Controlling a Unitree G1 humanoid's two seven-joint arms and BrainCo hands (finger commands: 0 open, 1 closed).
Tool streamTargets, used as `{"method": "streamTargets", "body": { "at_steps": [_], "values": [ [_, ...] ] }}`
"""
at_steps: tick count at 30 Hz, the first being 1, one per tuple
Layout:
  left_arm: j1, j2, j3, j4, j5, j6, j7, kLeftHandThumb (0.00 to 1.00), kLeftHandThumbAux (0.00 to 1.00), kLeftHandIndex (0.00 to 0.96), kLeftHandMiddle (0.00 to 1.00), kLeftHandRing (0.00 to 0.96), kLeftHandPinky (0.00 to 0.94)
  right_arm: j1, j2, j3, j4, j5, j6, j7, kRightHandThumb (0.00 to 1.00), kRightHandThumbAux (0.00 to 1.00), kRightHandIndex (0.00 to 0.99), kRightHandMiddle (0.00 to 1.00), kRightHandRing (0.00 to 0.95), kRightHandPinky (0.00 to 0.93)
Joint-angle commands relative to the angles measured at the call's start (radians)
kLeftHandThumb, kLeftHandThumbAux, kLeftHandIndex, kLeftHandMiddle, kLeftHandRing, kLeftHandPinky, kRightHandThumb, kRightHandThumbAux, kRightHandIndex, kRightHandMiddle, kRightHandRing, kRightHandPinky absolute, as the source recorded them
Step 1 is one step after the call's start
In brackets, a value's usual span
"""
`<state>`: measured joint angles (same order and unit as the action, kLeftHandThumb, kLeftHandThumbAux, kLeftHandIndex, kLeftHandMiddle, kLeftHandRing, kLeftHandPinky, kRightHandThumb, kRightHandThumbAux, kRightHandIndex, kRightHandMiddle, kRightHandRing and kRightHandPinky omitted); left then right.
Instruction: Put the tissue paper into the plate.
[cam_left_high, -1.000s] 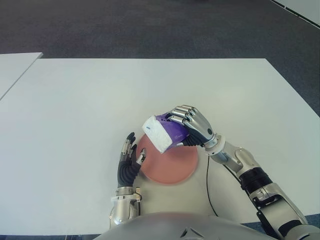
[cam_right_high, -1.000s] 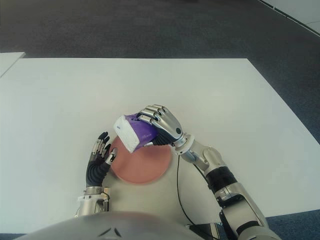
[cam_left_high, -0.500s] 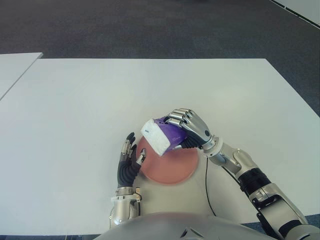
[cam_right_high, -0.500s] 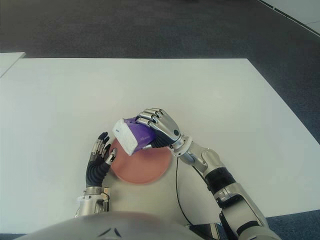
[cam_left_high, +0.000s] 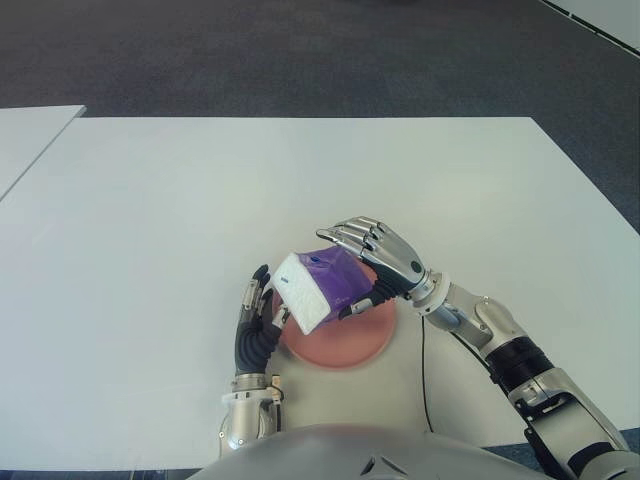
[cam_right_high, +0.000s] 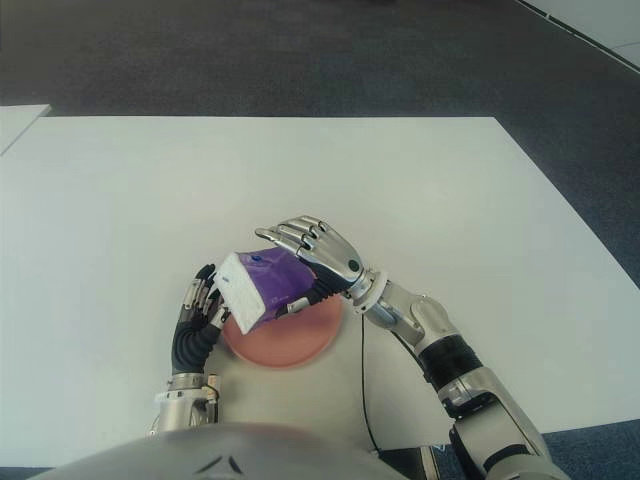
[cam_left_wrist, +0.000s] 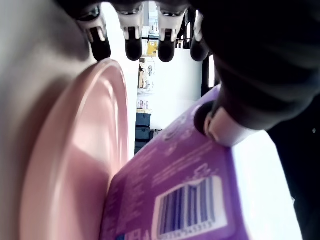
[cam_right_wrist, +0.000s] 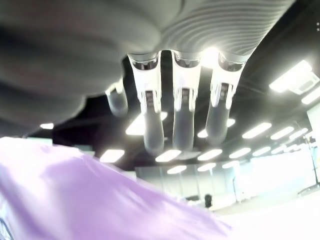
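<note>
Left eye view — right hand (cam_left_high: 385, 262) open-fingered over tissue pack (cam_left_high: 318, 288) — plate (cam_left_high: 345, 345) beneath.

A white table (cam_left_high: 150, 200) is seen before the robot. A pink plate (cam_left_high: 345, 345) is set directly on it, close to the near edge.

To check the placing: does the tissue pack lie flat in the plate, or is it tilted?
Tilted. The tissue pack leans over the pink plate, its white end raised toward the left hand; the right hand has its fingers spread above it.
</note>
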<state>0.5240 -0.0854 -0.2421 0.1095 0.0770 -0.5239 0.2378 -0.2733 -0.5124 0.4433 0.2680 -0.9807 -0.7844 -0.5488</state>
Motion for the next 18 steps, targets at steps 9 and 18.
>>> {"method": "streamTargets", "body": {
  "at_steps": [9, 18],
  "values": [
    [-0.039, -0.058, 0.03, 0.1, -0.018, 0.072, 0.031, 0.121, 0.69, 0.052, 0.04, 0.033, 0.053, 0.003, 0.003, -0.001, 0.015, -0.003, 0.011, -0.011, 0.28, 0.256, 0.0, 0.0, 0.0, 0.0],
    [-0.05, -0.056, 0.031, 0.106, -0.013, 0.075, 0.036, 0.114, 0.687, 0.047, 0.036, 0.03, 0.051, -0.005, 0.003, 0.002, 0.029, 0.0, 0.02, -0.003, 0.266, 0.248, 0.0, 0.0, 0.0, 0.0]
  ]
}}
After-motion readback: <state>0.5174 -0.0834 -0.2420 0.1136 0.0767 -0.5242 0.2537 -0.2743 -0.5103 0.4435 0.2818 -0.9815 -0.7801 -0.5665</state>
